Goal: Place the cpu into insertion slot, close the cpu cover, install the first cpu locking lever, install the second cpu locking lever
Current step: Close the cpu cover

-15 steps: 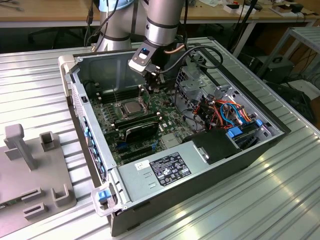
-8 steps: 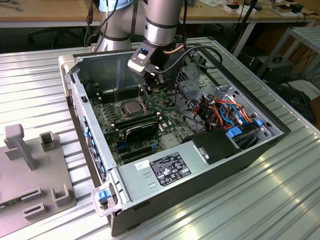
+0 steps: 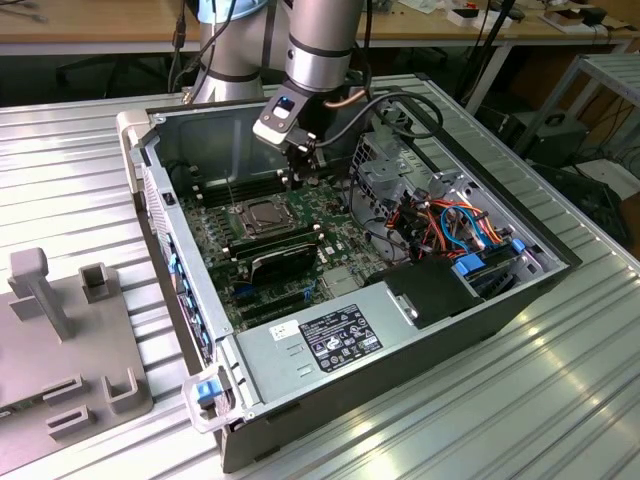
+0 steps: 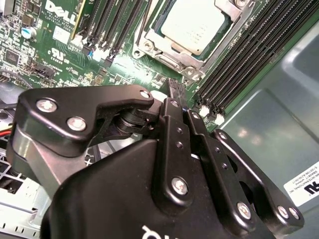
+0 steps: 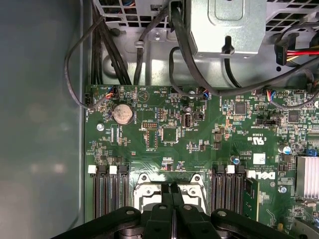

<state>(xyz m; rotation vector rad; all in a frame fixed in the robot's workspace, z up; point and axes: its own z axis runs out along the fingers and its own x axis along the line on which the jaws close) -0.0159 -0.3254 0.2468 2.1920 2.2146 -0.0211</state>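
Cpu, the small flat square chip with the dull silver-grey metal top (image 3: 268,214), lies in the insertion slot. That slot is the square metal-rimmed socket (image 3: 249,226) on the green motherboard (image 3: 300,285). It is a little above and left of the middle of the exterior view.

The cpu cover, a thin grey metal frame plate with a big window (image 4: 172,59), lies flat around the cpu. The shiny top shows through the window in the second wrist view.

My jaws are squeezed shut, and I can see nothing between them. In the first wrist view my two black fingers (image 5: 163,206) touch side by side, right over the socket's edge. In the exterior view my jaws hang just above the socket, in the upper middle of the frame. They are inside the open grey metal computer case (image 3: 420,365).

Long narrow black memory slots (image 5: 107,191) run on both sides of the socket. A black-finned card (image 3: 285,262) stands just below the socket in the exterior view. The case rests on a ribbed silver metal surface (image 3: 560,400).
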